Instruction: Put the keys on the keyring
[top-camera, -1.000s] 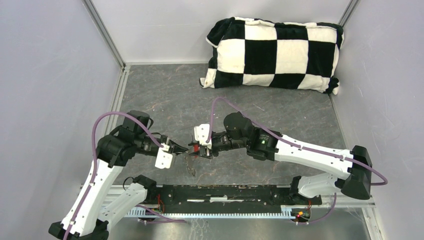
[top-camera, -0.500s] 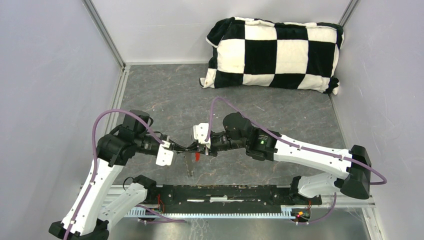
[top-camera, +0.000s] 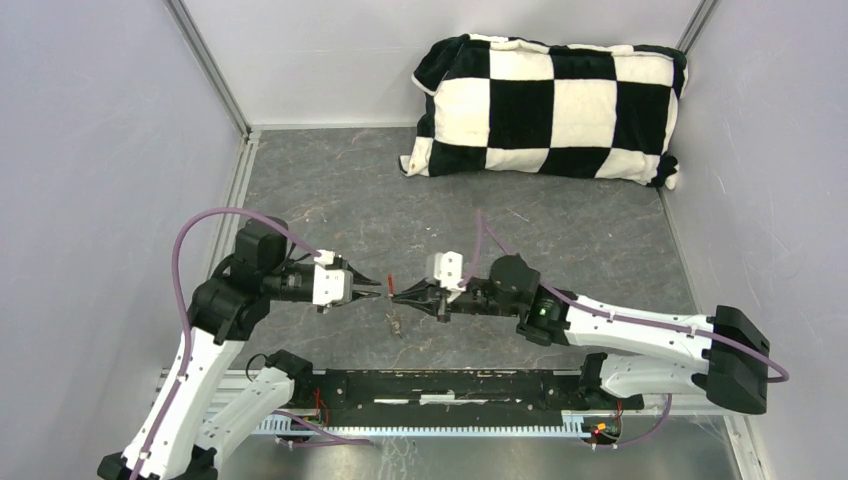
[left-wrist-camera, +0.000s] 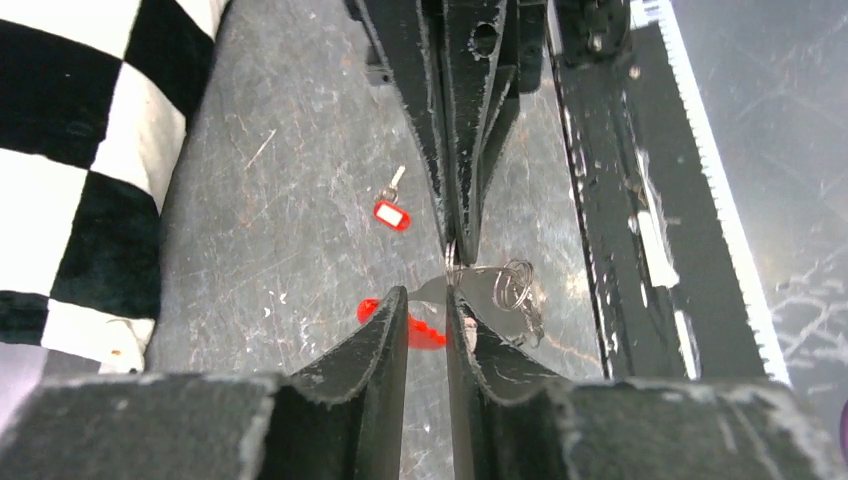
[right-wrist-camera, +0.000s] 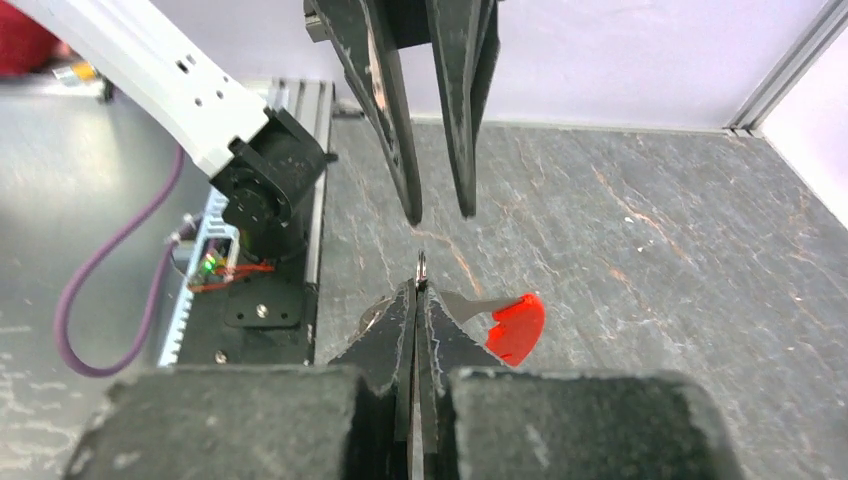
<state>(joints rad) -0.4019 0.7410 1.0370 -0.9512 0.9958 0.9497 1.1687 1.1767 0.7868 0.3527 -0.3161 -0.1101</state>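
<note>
The keyring hangs in the air between the two grippers: thin silver rings (left-wrist-camera: 512, 284) joined to a bright-red oval fob (right-wrist-camera: 516, 326). My right gripper (right-wrist-camera: 417, 285) is shut on one ring, whose edge pokes out above the fingertips. The fob sticks out toward the back, and the other rings dangle (top-camera: 395, 322) below. My left gripper (left-wrist-camera: 427, 295) faces it tip to tip, open by a narrow gap, with nothing between the fingers. A small key with a red rectangular head (left-wrist-camera: 392, 213) lies on the table beyond. The dark-headed key I cannot make out.
A black-and-white checkered pillow (top-camera: 548, 105) lies at the back right of the grey slate table (top-camera: 330, 190). A black rail (top-camera: 450, 385) runs along the near edge between the arm bases. Pale walls close in on the left, right and back.
The right gripper has shut on a ring of the keyring. The left gripper has opened and let go.
</note>
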